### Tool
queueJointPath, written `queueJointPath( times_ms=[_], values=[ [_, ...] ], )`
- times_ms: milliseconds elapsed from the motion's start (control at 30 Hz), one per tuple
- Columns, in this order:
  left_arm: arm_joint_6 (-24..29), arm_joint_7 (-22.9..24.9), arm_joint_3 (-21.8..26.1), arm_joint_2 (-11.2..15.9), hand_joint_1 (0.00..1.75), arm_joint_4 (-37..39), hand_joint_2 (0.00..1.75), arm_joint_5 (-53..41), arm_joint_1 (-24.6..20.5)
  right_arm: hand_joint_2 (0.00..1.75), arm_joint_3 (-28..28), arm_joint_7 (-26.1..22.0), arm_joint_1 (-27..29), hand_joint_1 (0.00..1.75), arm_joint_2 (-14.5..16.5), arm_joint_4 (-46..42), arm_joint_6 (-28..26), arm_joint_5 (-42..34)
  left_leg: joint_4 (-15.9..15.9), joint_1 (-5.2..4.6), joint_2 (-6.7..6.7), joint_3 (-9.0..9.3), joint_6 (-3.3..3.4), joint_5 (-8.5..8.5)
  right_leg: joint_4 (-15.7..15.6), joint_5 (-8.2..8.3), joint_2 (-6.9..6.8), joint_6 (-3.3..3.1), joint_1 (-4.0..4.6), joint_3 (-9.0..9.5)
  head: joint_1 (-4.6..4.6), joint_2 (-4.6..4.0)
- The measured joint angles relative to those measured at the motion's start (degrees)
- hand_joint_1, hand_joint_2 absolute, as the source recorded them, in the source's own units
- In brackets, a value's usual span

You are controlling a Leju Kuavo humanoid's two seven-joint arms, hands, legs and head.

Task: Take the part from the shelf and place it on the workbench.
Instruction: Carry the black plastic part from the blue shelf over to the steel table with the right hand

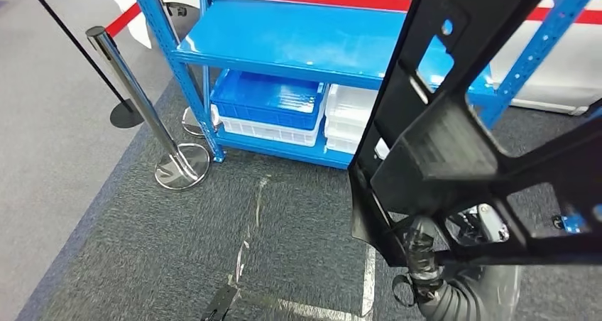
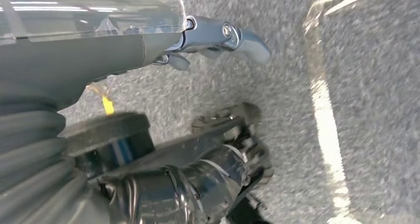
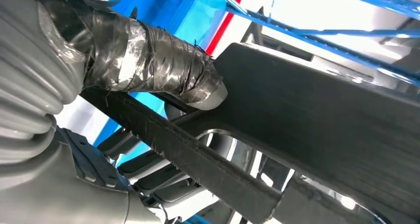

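A large black frame-like part (image 1: 454,143) with cut-out openings fills the right of the head view, held up in front of the camera. My right hand (image 1: 422,253) grips its lower edge from below. In the right wrist view the tape-wrapped thumb (image 3: 148,60) presses on a black bar of the part (image 3: 322,115). The blue shelf (image 1: 298,40) stands behind it, its upper board bare. My left hand (image 2: 218,35) hangs over the grey carpet with its fingers stretched out and nothing in them.
On the shelf's lower level sit a blue bin (image 1: 266,97) on a white one and more white bins (image 1: 351,115). A chrome stanchion (image 1: 142,101) with a round base (image 1: 182,166) stands left of the shelf. White tape lines (image 1: 368,278) mark the carpet.
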Motion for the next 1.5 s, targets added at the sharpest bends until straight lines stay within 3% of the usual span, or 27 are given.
queueJointPath(
  times_ms=[33,100,133,200,233,300,367,400,467,533,567,600,633,733,800,867,933,1000,1067,1100,1133,1200,1267,1300,1367,1433,1500],
  values=[
    [0.01,0.1,-0.11,-0.01,0.0,-0.04,1.75,0.0,-0.03,1.75,0.01,-0.07,-0.02,1.75,0.02,0.02,0.0,-0.15,3.02,0.12,0.0,-0.32,-0.16,-1.75,0.01,0.53,-0.06,-0.09,0.06,-0.67,-0.04,0.0],
    [0.02,0.37,-0.19,-0.03,0.0,-0.18,1.75,0.01,-0.11,1.75,0.01,-0.14,-0.04,1.75,0.03,0.1,-0.01,-0.44,5.0,0.23,0.0,1.11,-0.28,-1.43,0.03,1.63,-0.14,-0.12,0.15,-2.06,-0.03,0.0],
    [0.02,0.49,-0.2,-0.04,0.0,-0.23,1.75,0.02,-0.19,1.75,0.01,-0.15,-0.04,1.75,0.03,0.16,-0.01,-0.54,3.25,0.24,-0.01,3.16,-0.22,0.06,0.03,2.11,-0.11,-0.07,0.15,-2.71,-0.03,0.0],
    [0.02,0.61,-0.22,-0.01,0.0,-0.28,1.75,0.07,-0.43,1.75,0.01,-0.24,-0.05,1.75,0.08,0.22,-0.02,-0.72,-4.07,0.15,-0.07,8.86,0.14,2.02,-0.01,2.98,-0.04,0.22,0.14,-3.65,-0.05,0.0],
    [0.08,0.64,-0.23,0.04,0.0,-0.28,1.75,0.09,-0.55,1.75,0.01,-0.37,-0.06,1.75,0.13,0.24,-0.02,-0.85,-7.85,-0.04,-0.11,11.27,0.34,1.96,-0.08,3.39,-0.13,0.49,0.12,-3.88,-0.02,0.0],
    [0.37,0.67,-0.25,0.13,0.0,-0.28,1.75,0.17,-0.72,1.75,0.01,-0.72,-0.07,1.75,0.3,0.26,-0.02,-1.19,-11.96,-0.51,-0.24,13.31,0.81,1.2,-0.58,4.35,-0.46,1.22,-0.02,-3.9,-0.08,0.0],
    [0.72,0.8,-0.27,0.14,0.0,-0.28,1.75,0.29,-0.7,1.75,0.01,-0.91,-0.05,1.75,0.4,0.29,-0.02,-1.52,-13.03,-0.59,-0.45,13.27,1.35,2.19,-1.14,5.01,-0.76,1.98,-0.19,-3.77,-0.15,0.0],
    [0.86,0.92,-0.27,0.13,0.0,-0.28,1.75,0.33,-0.65,1.75,0.01,-0.92,-0.05,1.75,0.43,0.33,-0.02,-1.63,-13.5,-0.49,-0.61,13.23,1.67,2.86,-0.67,4.41,-0.75,2.23,-0.16,-4.08,-0.13,0.0],
    [1.04,1.27,-0.27,0.11,0.0,-0.28,1.75,0.35,-0.54,1.75,0.01,-0.91,-0.06,1.75,0.43,0.44,-0.02,-1.75,-14.0,-0.16,-0.89,12.85,2.32,4.1,3.9,0.61,-0.49,2.4,-0.03,-5.8,0.12,0.0],
    [1.11,1.64,-0.28,0.12,0.0,-0.28,1.75,0.26,-0.46,1.75,0.01,-0.91,-0.02,1.75,0.43,0.63,-0.02,-1.98,-13.68,-0.22,-1.34,11.74,2.7,4.8,11.03,-3.74,-0.25,2.5,0.06,-7.9,0.32,0.0],
    [1.13,1.84,-0.29,0.11,0.0,-0.28,1.75,0.16,-0.38,1.75,0.01,-0.93,0.0,1.75,0.43,0.79,-0.02,-2.17,-13.41,-0.23,-1.65,11.16,2.66,5.02,13.2,-4.67,-0.2,2.56,0.07,-8.17,0.33,0.0],
    [1.11,2.03,-0.33,0.11,0.0,-0.28,1.75,0.05,-0.26,1.75,0.01,-1.02,0.0,1.75,0.43,0.97,-0.02,-2.41,-13.05,-0.2,-2.05,10.6,2.6,5.19,13.33,-4.56,-0.15,2.61,0.03,-7.42,0.33,0.0],
    [1.1,2.25,-0.44,0.1,0.0,-0.28,1.75,-0.04,-0.14,1.75,0.01,-1.16,0.01,1.75,0.43,1.14,-0.02,-2.63,-12.56,-0.13,-2.5,10.07,2.52,5.28,11.29,-3.56,0.03,2.66,-0.05,-5.63,0.33,0.0],
    [1.09,2.61,-0.92,0.11,0.0,-0.28,1.75,-0.12,-0.03,1.75,0.01,-1.98,0.07,1.75,0.49,1.51,-0.02,-3.32,-10.35,0.0,-3.98,8.13,1.8,5.07,1.79,-1.32,2.82,2.62,-0.5,0.5,0.35,0.01],
    [1.08,2.65,-1.13,0.16,0.0,-0.28,1.75,-0.06,-0.02,1.75,0.01,-2.59,0.29,1.75,0.63,1.69,-0.02,-3.97,-9.48,0.04,-4.86,7.01,1.11,5.18,0.54,-1.53,3.65,2.32,-0.37,1.12,0.34,0.01],
    [1.07,2.64,-1.25,0.32,0.0,-0.28,1.75,0.07,0.23,1.75,0.01,-3.05,0.39,1.75,0.93,1.79,-0.02,-4.52,-9.4,0.18,-5.3,6.5,0.52,5.41,0.47,-1.15,2.42,1.72,-0.28,0.9,0.31,0.0],
    [1.06,2.59,-1.29,0.5,0.0,-0.28,1.75,0.27,0.45,1.75,0.01,-3.4,0.37,1.75,1.37,1.83,-0.01,-4.9,-7.44,0.14,-3.7,5.37,-0.13,4.0,0.11,-0.76,1.1,1.05,-0.45,0.92,0.0,0.0],
    [1.04,2.48,-1.31,0.55,0.0,-0.28,1.75,0.55,0.43,1.75,0.02,-4.0,0.43,1.75,1.73,1.92,0.01,-5.47,-1.66,0.25,-1.64,2.76,-0.72,0.69,-0.02,-0.53,-0.36,0.63,-0.37,0.76,-0.33,0.0],
    [1.0,2.39,-1.32,0.57,0.0,-0.29,1.75,0.96,0.48,1.75,0.04,-4.88,0.43,1.75,1.99,2.16,0.01,-6.43,4.25,0.47,-1.12,0.34,-1.07,-1.59,-0.02,-0.41,-1.93,0.44,-0.23,0.49,-0.35,0.0],
    [0.97,2.37,-1.32,0.6,0.0,-0.29,1.75,1.2,0.59,1.75,0.05,-5.36,0.43,1.75,2.16,2.32,0.01,-6.91,4.93,0.52,-1.01,0.32,-1.11,-1.42,-0.02,-0.37,-2.68,0.41,-0.19,0.4,-0.37,0.0],
    [0.91,2.36,-1.32,0.66,0.0,-0.29,1.75,1.38,0.71,1.75,0.07,-5.82,0.42,1.75,2.38,2.5,0.01,-7.31,3.43,0.53,-0.8,1.44,-1.05,-0.31,-0.02,-0.32,-3.37,0.4,-0.18,0.37,-0.36,0.0],
    [0.72,2.31,-1.32,0.86,0.0,-0.3,1.75,1.61,0.79,1.75,0.07,-6.64,0.41,1.75,2.94,2.73,0.01,-7.77,-4.2,0.29,1.05,6.0,-0.65,2.79,-0.04,-0.23,-4.63,0.49,-0.17,0.49,-0.36,0.0],
    [0.56,2.2,-1.32,1.05,0.0,-0.3,1.75,1.67,0.61,1.75,0.07,-7.13,0.39,1.75,3.38,2.84,0.01,-7.95,-9.9,-0.35,3.11,8.92,0.0,4.32,-0.18,-0.02,-5.78,0.89,-0.11,0.62,-0.36,0.0],
    [0.52,2.15,-1.32,1.13,0.0,-0.3,1.75,1.68,0.57,1.75,0.07,-7.22,0.38,1.75,3.57,2.89,0.01,-8.04,-10.77,-0.67,3.5,9.07,0.33,4.32,-0.31,0.15,-6.32,1.18,-0.11,0.67,-0.34,0.0],
    [0.5,2.12,-1.32,1.3,0.0,-0.3,1.75,1.7,0.74,1.75,0.07,-7.23,0.35,1.75,3.88,3.04,0.01,-8.19,-11.27,-0.77,2.33,8.95,1.05,5.01,-0.65,0.41,-7.12,1.84,-0.09,0.85,-0.34,0.0],
    [0.49,2.07,-1.32,1.39,0.0,-0.32,1.75,1.69,0.96,1.75,0.07,-7.25,0.33,1.75,4.1,3.21,0.01,-8.3,-12.37,-0.46,1.26,9.32,1.75,6.05,0.47,-0.71,-5.21,2.32,-0.1,0.48,-0.14,0.0],
    [0.42,1.92,-1.33,1.38,0.0,-0.35,1.75,1.65,0.91,1.75,0.07,-7.27,0.4,1.75,4.19,3.34,0.01,-8.39,-12.86,-0.25,0.13,9.14,2.35,6.88,5.7,-4.06,-1.8,2.45,-0.11,-1.67,0.15,0.0]
  ],
)
